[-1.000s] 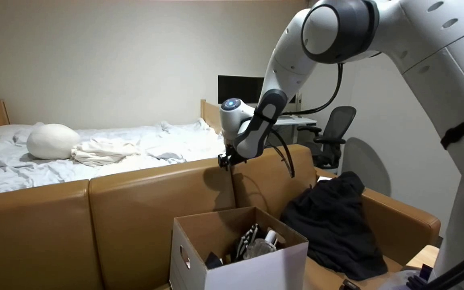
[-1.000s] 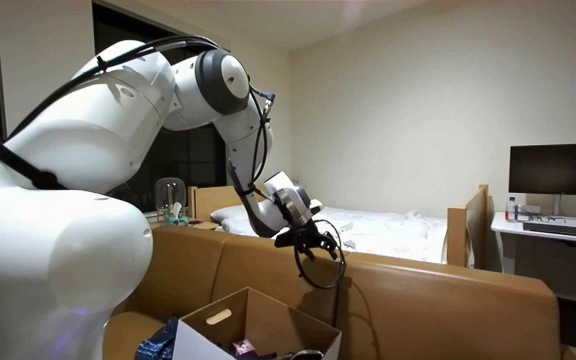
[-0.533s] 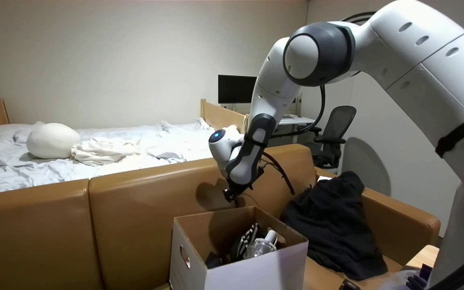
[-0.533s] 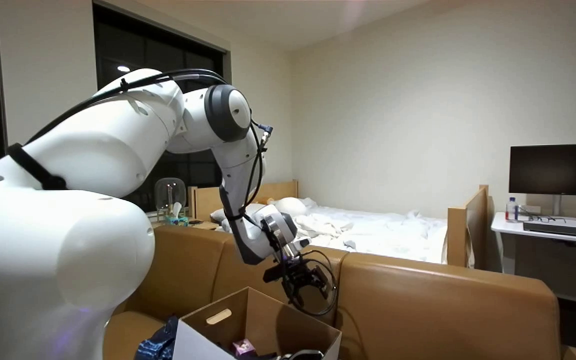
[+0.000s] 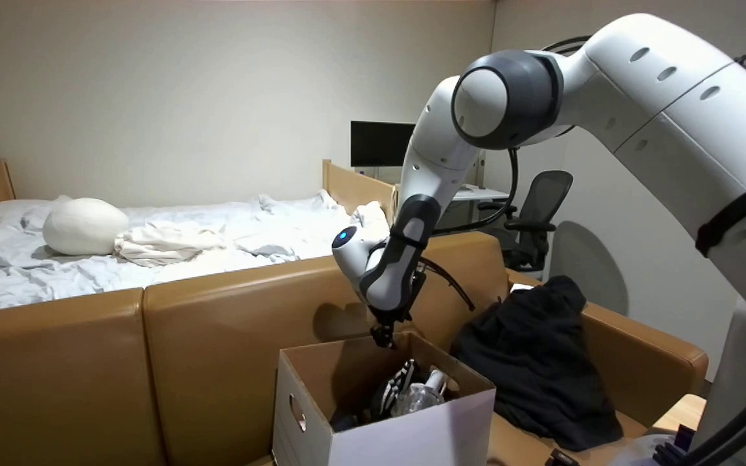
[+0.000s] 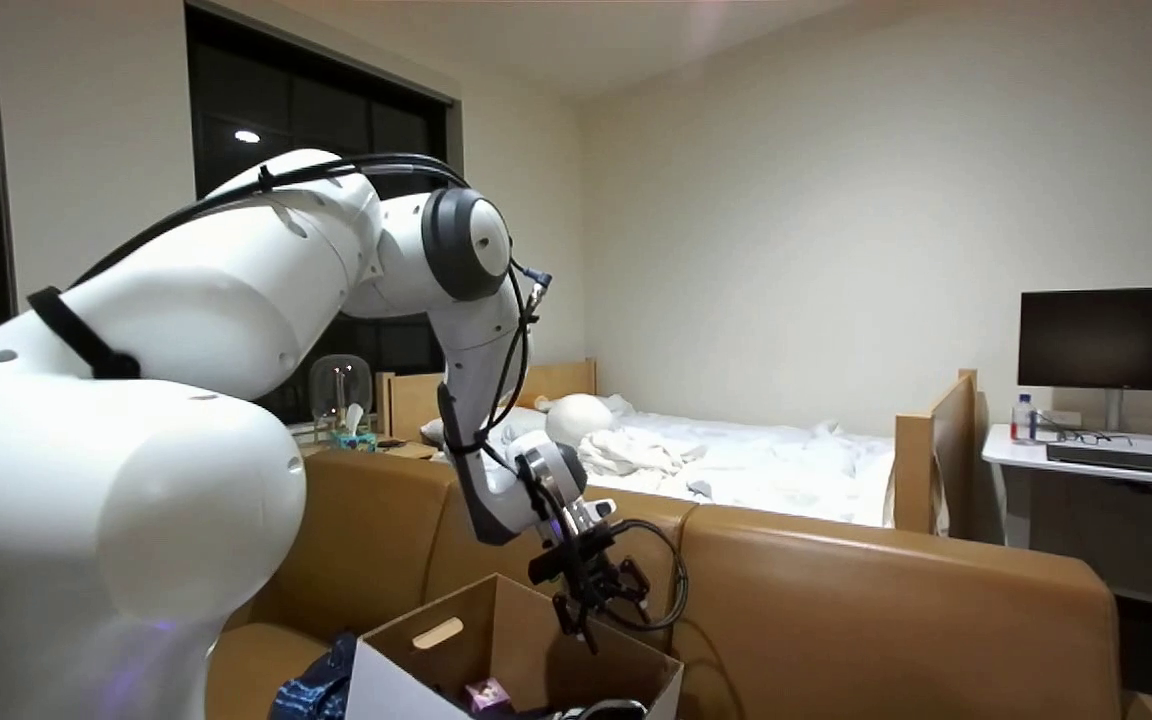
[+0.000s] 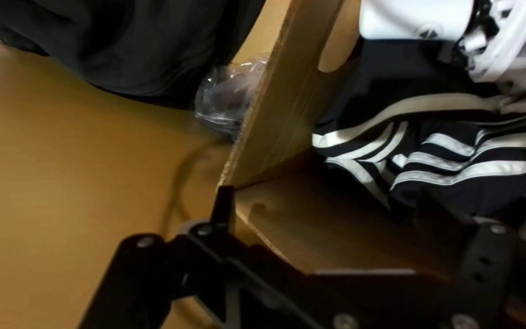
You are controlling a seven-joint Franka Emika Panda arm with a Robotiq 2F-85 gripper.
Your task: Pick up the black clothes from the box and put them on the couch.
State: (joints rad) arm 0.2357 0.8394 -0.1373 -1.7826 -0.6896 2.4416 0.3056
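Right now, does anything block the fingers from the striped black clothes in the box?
Possibly the box: in the wrist view, its corner sits behind one of the fingers. A white object also overlaps the striped black clothes.

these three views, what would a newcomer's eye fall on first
Probably the large white robot arm arching across both exterior views, its gripper hanging open by the top of the box. In the wrist view, the black garment with bold white stripes stands out inside the box. Next comes the heap of black cloth on the tan couch, beside the box.
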